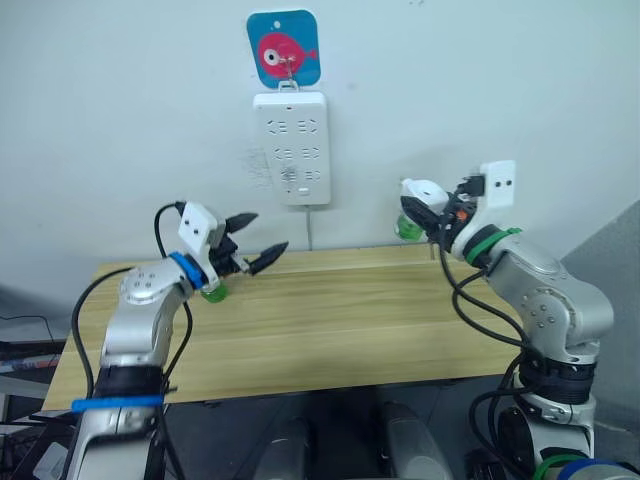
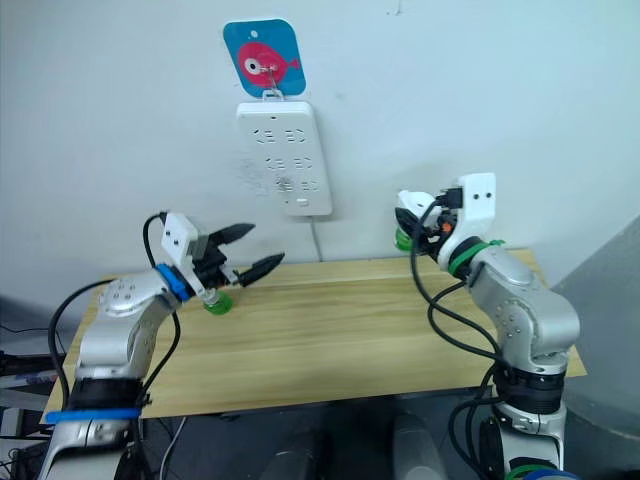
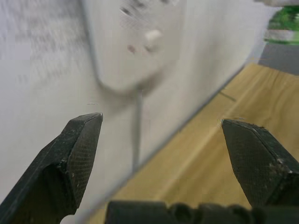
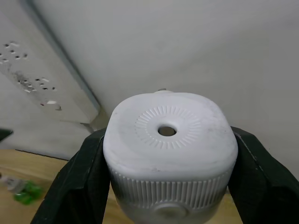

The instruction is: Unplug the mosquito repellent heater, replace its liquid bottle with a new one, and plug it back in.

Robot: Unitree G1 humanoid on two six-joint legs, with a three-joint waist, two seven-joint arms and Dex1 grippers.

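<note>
right gripper (image 1: 420, 212) grips the mosquito repellent heater (image 4: 169, 140), green bottle (image 1: 408, 230) beneath it; left gripper (image 1: 258, 240) gapes empty, another green bottle (image 2: 218, 301) just below it

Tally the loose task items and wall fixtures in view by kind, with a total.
White round plastic mosquito repellent heater, held up in the right claw: 1
Small green bottle: 2, one on the wooden table under the left claw at, one under the heater
White multi-socket power strip on the wall: 1
Blue hook plate with pink fish: 1
Total: 5
</note>
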